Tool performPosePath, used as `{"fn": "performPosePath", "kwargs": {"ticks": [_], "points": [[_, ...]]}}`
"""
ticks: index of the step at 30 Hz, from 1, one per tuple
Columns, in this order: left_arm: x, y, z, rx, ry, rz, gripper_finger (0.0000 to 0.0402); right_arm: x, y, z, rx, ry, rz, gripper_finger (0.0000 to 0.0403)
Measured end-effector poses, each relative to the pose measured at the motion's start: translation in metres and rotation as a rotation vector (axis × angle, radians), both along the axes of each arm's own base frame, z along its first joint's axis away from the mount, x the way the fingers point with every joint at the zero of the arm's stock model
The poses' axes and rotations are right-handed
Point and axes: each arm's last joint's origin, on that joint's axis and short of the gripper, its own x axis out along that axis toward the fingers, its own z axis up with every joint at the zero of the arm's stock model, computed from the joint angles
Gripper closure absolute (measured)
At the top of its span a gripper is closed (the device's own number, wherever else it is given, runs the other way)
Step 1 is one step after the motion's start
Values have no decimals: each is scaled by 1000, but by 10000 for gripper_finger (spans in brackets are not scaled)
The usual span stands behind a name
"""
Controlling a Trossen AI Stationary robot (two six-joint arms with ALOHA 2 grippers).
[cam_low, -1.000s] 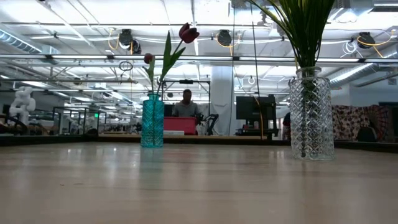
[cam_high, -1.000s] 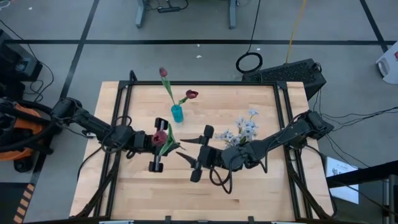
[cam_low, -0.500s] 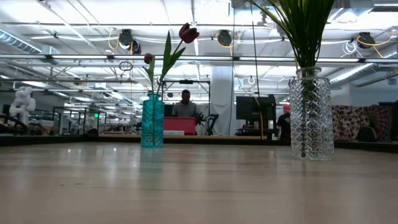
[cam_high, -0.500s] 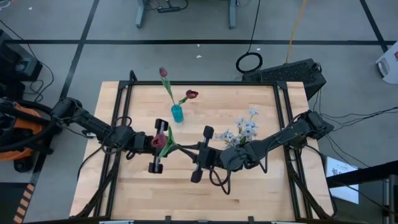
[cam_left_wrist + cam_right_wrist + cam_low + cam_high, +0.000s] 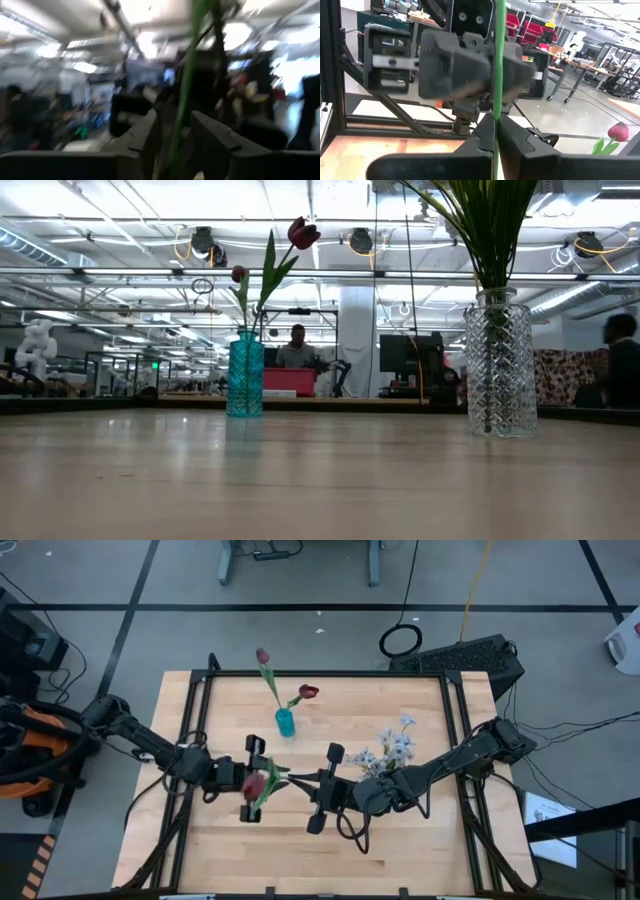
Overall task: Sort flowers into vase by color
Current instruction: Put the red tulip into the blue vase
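Mid-counter [image 5: 400, 830], a red tulip [image 5: 256, 784] hangs between both arms above the wood. R end effector [image 5: 322, 783] is clamped tight on its green stem [image 5: 497, 75], fingers pressed together w/ the stem running straight up past them in the R wrist view. L end effector [image 5: 250, 780] sits at the bud end; L wrist view is blurred but shows its fingers [image 5: 147, 135] apart w/ the stem between them, not pinching it. Teal vase [image 5: 285, 722] near the back edge holds two red tulips [image 5: 303, 232]. Clear vase [image 5: 499, 360] toward the right side holds the white sprays [image 5: 394, 750].
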Motion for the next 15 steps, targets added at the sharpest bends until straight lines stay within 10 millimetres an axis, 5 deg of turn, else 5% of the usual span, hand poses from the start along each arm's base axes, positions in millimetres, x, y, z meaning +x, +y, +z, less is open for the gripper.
{"fn": "performPosePath", "kwargs": {"ticks": [15], "points": [[5, -16, 44, 43, 191, 138, 263, 0, -1, -1, 7, 5, -1, 403]]}}
